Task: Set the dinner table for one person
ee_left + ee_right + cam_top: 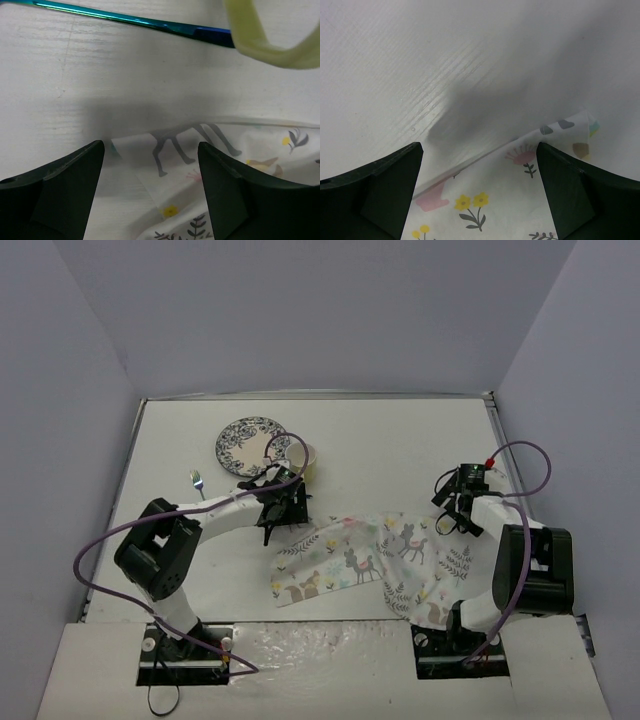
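The pastel animal-print cloth (pixel 365 560) lies crumpled on the white dinner table (pixel 400 440). My left gripper (pixel 283 512) is open, low over the cloth's far left corner; its jaws straddle that corner (pixel 165 165) in the left wrist view (pixel 150 146). My right gripper (pixel 458 516) is open, low over the cloth's far right edge (pixel 520 195), jaws on either side of it (pixel 479 147). A patterned plate (pixel 250 443), a yellow cup (pixel 305 458) and a fork (pixel 197 483) lie beyond the left gripper.
A teal utensil handle (pixel 125 19) lies just past the left gripper, next to the cup's handle. The table's metal rim (pixel 497 430) runs close to the right arm. Grey walls enclose the table.
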{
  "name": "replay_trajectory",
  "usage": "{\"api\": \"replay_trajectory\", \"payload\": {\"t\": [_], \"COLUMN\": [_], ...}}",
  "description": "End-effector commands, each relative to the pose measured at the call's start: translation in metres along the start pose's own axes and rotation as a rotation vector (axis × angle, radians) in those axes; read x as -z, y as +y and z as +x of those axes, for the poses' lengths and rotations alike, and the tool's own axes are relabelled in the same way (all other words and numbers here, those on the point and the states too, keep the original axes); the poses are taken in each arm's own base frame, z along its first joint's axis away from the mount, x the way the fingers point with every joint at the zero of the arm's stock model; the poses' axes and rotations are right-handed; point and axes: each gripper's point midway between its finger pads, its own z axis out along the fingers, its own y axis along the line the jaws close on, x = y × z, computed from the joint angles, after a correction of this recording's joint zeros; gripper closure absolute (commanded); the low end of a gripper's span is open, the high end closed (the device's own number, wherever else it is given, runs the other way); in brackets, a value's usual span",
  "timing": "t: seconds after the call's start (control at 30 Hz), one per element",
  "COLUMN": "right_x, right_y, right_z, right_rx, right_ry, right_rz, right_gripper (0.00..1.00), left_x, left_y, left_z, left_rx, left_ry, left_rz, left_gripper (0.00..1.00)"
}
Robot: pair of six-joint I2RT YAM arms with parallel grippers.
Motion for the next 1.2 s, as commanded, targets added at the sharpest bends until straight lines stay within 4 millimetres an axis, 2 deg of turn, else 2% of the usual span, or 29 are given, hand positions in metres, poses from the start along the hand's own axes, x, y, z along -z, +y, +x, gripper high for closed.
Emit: {"api": "replay_trajectory", "payload": {"t": [0.0,0.1,0.2,0.23,0.27,0.3,0.4,0.47,0.57,0.67,0.7,0.9,1.17], "right_x": [-0.003,-0.004,-0.006,-0.007,-0.008,-0.009,-0.010,-0.010,-0.009,-0.002,-0.001,0.026,0.084], "right_y": [0.002,0.002,0.000,-0.001,-0.001,-0.002,-0.003,-0.004,-0.004,-0.004,-0.004,0.000,-0.002], "right_z": [-0.002,-0.001,0.000,0.002,0.003,0.005,0.009,0.011,0.010,0.011,0.011,-0.005,-0.066], "right_rx": [-0.025,-0.030,-0.043,-0.044,-0.045,-0.047,-0.053,-0.056,-0.054,-0.052,-0.053,-0.064,-0.143], "right_ry": [-0.013,-0.011,-0.003,0.003,0.008,0.012,0.023,0.027,0.025,0.024,0.019,-0.037,-0.234], "right_rz": [-0.026,-0.030,-0.034,-0.034,-0.035,-0.036,-0.037,-0.040,-0.046,-0.060,-0.065,-0.110,-0.118], "right_gripper": [0.07,0.09,0.16,0.19,0.22,0.26,0.39,0.53,0.72,0.96,1.00,1.00,1.00], "left_x": [-0.010,-0.018,-0.022,-0.023,-0.024,-0.024,-0.022,-0.018,-0.010,0.008,0.013,0.059,0.125], "left_y": [0.002,0.004,0.006,0.005,0.004,0.004,0.000,-0.002,-0.006,-0.013,-0.016,-0.034,-0.068], "left_z": [-0.015,-0.007,0.001,0.005,0.007,0.009,0.013,0.012,0.004,-0.011,-0.014,-0.051,-0.103], "left_rx": [0.047,0.054,0.054,0.051,0.053,0.054,0.041,0.027,0.017,-0.013,-0.016,-0.107,-0.219], "left_ry": [-0.081,-0.067,-0.054,-0.047,-0.045,-0.043,-0.043,-0.052,-0.077,-0.117,-0.128,-0.239,-0.401], "left_rz": [-0.042,-0.053,-0.060,-0.058,-0.054,-0.050,-0.041,-0.028,-0.004,0.033,0.044,0.125,0.251], "left_gripper": [0.31,0.38,0.51,0.56,0.66,0.76,0.91,0.98,1.00,1.00,1.00,1.00,1.00]}}
